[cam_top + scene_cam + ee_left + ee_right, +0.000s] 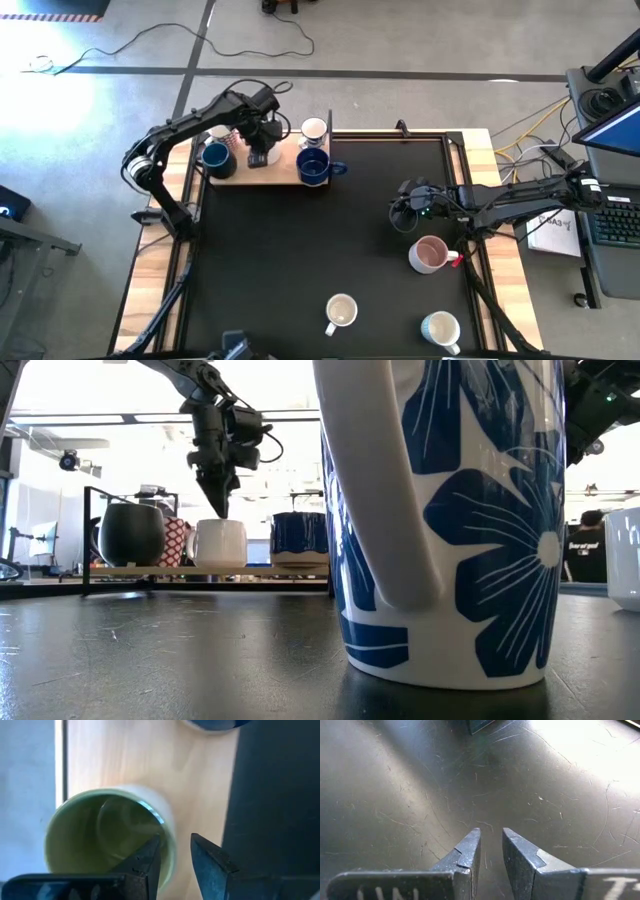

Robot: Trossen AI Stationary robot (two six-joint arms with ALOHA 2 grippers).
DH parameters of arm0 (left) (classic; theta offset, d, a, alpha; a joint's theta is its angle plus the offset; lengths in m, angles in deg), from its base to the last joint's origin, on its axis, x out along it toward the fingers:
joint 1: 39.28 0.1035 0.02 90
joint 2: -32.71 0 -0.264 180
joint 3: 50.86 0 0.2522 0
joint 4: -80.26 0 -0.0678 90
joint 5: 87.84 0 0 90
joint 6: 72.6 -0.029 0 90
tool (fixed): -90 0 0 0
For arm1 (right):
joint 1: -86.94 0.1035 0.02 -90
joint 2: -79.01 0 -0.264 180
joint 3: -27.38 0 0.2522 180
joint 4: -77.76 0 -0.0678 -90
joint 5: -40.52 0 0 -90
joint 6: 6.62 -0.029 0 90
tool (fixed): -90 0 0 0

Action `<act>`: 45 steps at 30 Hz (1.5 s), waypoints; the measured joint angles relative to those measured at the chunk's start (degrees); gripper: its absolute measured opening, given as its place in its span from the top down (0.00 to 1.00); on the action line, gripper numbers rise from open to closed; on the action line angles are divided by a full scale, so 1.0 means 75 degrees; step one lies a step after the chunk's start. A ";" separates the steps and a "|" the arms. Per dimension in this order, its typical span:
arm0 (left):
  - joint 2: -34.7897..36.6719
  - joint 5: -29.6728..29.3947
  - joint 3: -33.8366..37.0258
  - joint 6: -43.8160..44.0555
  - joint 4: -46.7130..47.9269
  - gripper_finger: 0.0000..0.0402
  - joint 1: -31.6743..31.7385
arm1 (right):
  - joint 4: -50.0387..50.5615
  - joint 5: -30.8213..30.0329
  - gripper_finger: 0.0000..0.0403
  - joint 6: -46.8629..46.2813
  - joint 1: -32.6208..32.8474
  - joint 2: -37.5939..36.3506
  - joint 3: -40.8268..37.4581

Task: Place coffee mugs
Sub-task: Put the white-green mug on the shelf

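A white coffee mug, olive-green inside (pixel 100 835), stands upright on a wooden board (pixel 275 176) at the table's far left. My left gripper (pixel 175 842) hangs over it, pointing down, open, astride the mug's rim; the low view shows its tips (pixel 220 512) at the mug's top (pixel 220 543). Two dark blue mugs (pixel 216 156) (pixel 313 167) and two white ones (pixel 314 130) (pixel 219 133) share the board. My right gripper (pixel 491 845) waits open over the black mat, beyond a pink mug (pixel 430 254). My left gripper comes from above, one finger (pixel 152 850) inside the mug and the other (pixel 202 850) outside its wall (pixel 169 837). A gap shows between the outer finger and the wall. Whether the inner finger touches the wall, I cannot tell. The mug's base rests on the board.
A cream mug (pixel 341 311) and a white mug with a blue inside (pixel 441 328) stand near the table's front edge. A blue-flowered mug (pixel 450 510) fills the low view close up. A black metal frame (pixel 85 540) borders the board. Bare mat lies mid-table.
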 joint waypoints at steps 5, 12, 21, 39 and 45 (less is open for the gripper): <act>-0.0006 -0.0429 0.0009 0.0183 -0.0050 0.78 0.0011 | 0.0000 0.0000 0.83 0.0000 0.0001 0.0000 0.0000; -0.0270 -0.0445 0.0020 0.0233 -0.0048 0.78 0.0012 | 0.0000 0.0000 0.83 0.0000 0.0001 0.0000 0.0000; -0.0451 -0.0419 0.0026 -0.0093 0.0009 0.84 0.0066 | 0.0000 0.0000 0.83 0.0000 0.0001 0.0000 0.0000; -0.0466 -0.0421 0.0006 -0.1560 0.0249 0.97 0.0425 | 0.0000 0.0001 0.83 0.0000 0.0001 0.0000 0.0000; -0.0466 -0.0421 0.0003 -0.1889 0.0256 0.97 0.0699 | 0.0000 0.0000 0.83 0.0000 -0.0001 -0.0002 0.0000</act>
